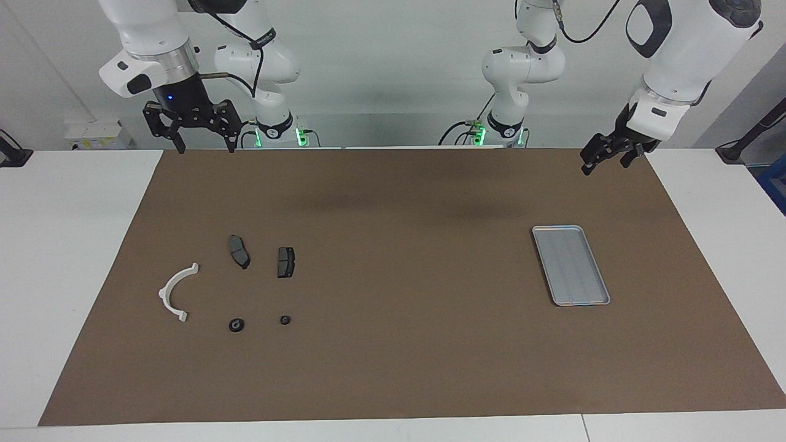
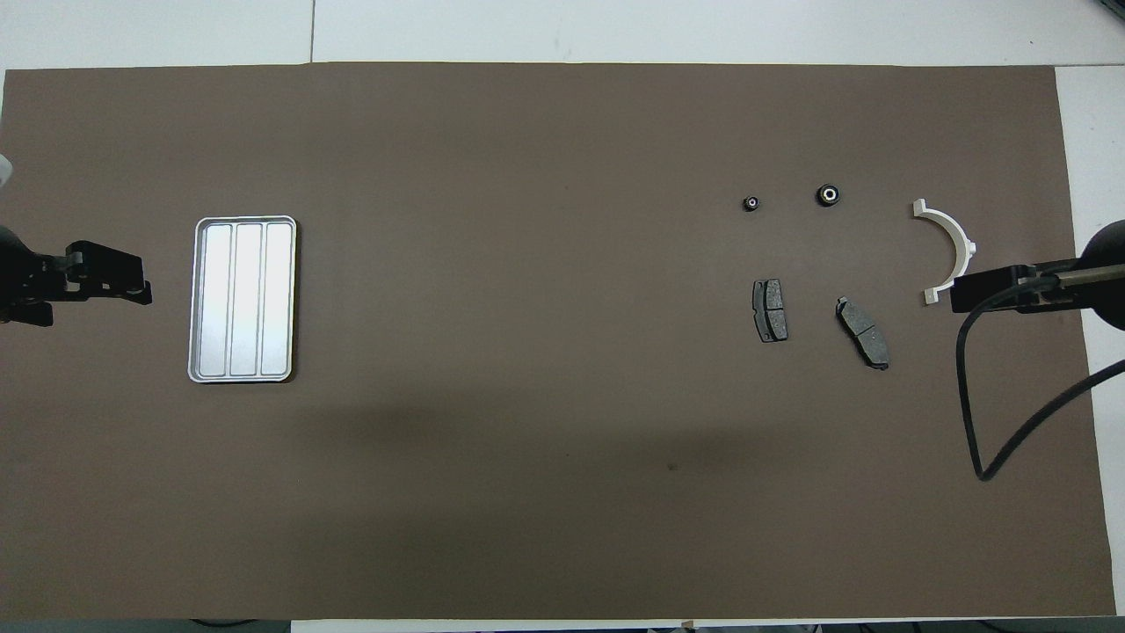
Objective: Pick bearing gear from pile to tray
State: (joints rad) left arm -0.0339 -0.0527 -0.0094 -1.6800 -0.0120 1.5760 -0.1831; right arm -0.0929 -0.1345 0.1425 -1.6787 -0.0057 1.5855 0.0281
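Clock directions are read on the facing view, with the middle of the brown mat point(image 1: 399, 202) as the hub.

At ten o'clock, the right gripper point(image 1: 206, 147) hangs in the air over the mat's edge by the robots, its fingers spread wide and holding nothing. It has not yet started down, so the step in hand looks like the approach to the pick.

At nine o'clock lies the pile. The white bracket point(image 1: 177, 292) is at its outer side, and the two brake pads point(image 1: 239, 251) are beside it. At six o'clock from the pads are two black round pieces: the larger round piece point(image 1: 236, 325) and the smaller round piece point(image 1: 285, 320). Each is dark and squat with a pale centre. The bearing gear is probably one of them, though I cannot tell which. Both lie apart from their neighbours, so the next move calls for a straight descent and a narrow, centred pinch.

At three o'clock, the tray point(image 1: 556, 228) sits empty, silver and ribbed.

At two o'clock, the left gripper point(image 1: 605, 161) waits in the air, fingers apart and empty.
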